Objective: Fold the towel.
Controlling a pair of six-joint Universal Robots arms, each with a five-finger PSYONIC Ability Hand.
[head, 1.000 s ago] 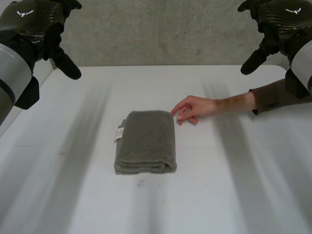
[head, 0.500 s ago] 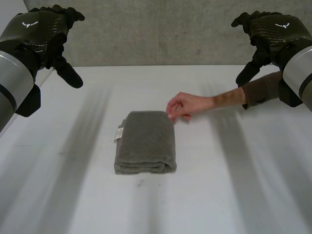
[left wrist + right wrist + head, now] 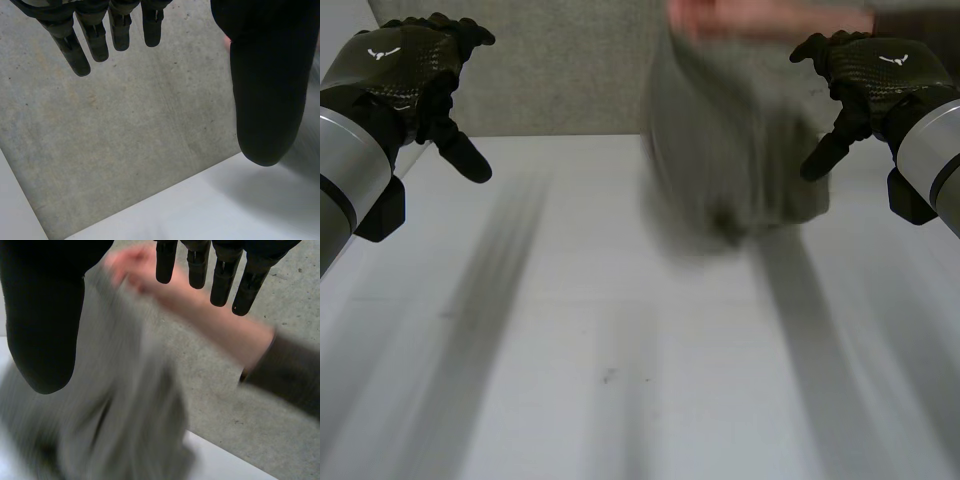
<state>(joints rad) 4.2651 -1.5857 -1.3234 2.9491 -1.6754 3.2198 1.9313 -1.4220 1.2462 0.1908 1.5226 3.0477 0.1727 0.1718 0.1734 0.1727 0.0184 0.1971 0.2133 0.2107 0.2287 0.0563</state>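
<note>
Towel aloft; left hand, right hand raised, relaxed.

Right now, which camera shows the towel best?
The head view: most of the towel hangs in the air from a person's hand above the table. The right wrist view shows part of it close, beside the right robot hand. The left wrist view faces the wall and table.

The towel lifted off the table, unfolded and hanging, person's hand raised, holding its top
</note>
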